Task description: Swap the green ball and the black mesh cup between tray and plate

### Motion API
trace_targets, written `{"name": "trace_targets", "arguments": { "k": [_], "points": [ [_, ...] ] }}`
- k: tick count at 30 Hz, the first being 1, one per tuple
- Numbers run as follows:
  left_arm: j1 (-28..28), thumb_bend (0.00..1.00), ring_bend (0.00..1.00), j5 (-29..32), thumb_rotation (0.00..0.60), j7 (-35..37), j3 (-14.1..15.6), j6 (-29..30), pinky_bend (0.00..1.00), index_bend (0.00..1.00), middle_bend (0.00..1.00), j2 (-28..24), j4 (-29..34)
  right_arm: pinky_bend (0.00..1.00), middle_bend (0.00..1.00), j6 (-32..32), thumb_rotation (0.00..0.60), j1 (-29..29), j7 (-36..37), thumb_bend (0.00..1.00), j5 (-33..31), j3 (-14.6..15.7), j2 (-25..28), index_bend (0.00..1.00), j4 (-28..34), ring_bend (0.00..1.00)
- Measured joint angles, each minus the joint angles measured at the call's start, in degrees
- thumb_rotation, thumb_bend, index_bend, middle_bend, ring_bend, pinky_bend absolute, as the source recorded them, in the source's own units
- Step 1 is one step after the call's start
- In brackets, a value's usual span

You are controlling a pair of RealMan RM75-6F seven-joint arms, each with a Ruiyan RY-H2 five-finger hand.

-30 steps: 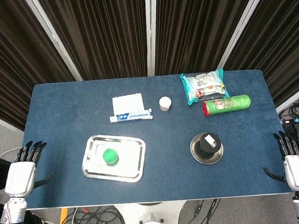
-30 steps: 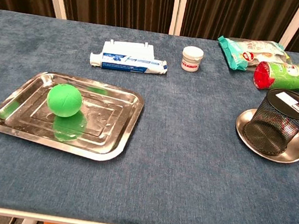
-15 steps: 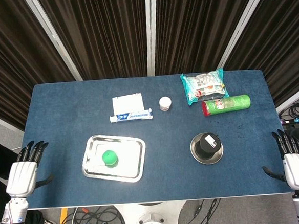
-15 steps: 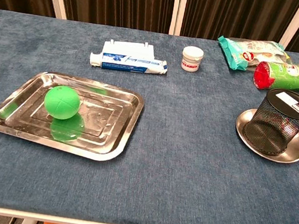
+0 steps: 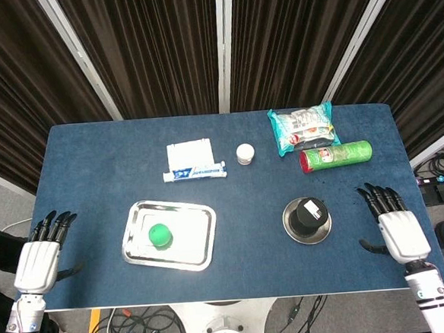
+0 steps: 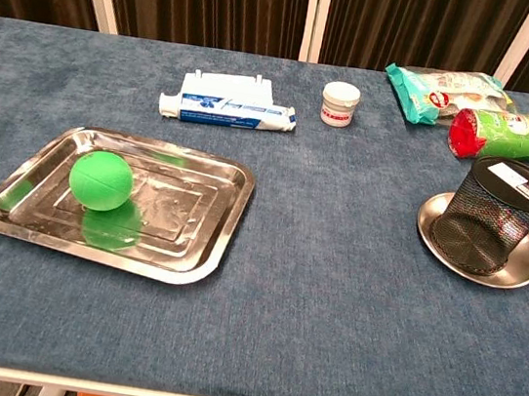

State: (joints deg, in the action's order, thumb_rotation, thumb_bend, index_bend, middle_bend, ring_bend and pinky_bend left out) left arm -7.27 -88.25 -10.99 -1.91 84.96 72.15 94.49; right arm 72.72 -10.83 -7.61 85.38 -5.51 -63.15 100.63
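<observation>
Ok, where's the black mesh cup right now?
The black mesh cup stands upside down on the plate on the table's right side in both views, just in front of the green can.

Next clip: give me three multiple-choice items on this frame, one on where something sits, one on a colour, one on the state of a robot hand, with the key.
1. Where is the ball?
A. on the plate
B. in the tray
C. on the bare table

2. What colour is the lid end of the chip can?
A. red
B. blue
C. white

3. What is the right robot hand doing?
A. gripping the mesh cup
B. resting on the plate
C. holding nothing, fingers apart

Key:
1. B: the ball lies inside the tray.
2. A: the chip can is green with a red end facing the table's middle.
3. C: the right robot hand is at the table's edge, apart from the mesh cup, which stands on the plate.
</observation>
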Motion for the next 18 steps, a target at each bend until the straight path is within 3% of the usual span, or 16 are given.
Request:
{"name": "trace_targets", "arguments": {
  "k": [7,13,18],
  "points": [
    [-0.3,0.00,0.03,-0.4,0.600,0.6,0.0,-0.2,0.14,0.13,0.11,-0.1,-0.3,0.00,0.00,-12.6,0.600,-9.1,-6.4,0.06,-5.4,-1.6,-1.5,0.00,1.5,0.00],
    [-0.3,0.00,0.03,-0.5,0.600,1.6,0.1,-0.1,0.14,0.13,0.11,0.0,-1.1,0.00,0.01,-16.8,0.600,-13.9,-11.3,0.06,-10.5,-2.7,-5.4,0.00,1.2,0.00],
    [-0.2,0.00,0.03,-0.6,0.600,2.6,0.3,0.1,0.14,0.13,0.11,0.2,-1.9,0.13,0.10,-18.5,0.600,-15.9,-13.8,0.07,-13.8,-2.8,-6.6,0.00,0.9,0.00]
  ]
}}
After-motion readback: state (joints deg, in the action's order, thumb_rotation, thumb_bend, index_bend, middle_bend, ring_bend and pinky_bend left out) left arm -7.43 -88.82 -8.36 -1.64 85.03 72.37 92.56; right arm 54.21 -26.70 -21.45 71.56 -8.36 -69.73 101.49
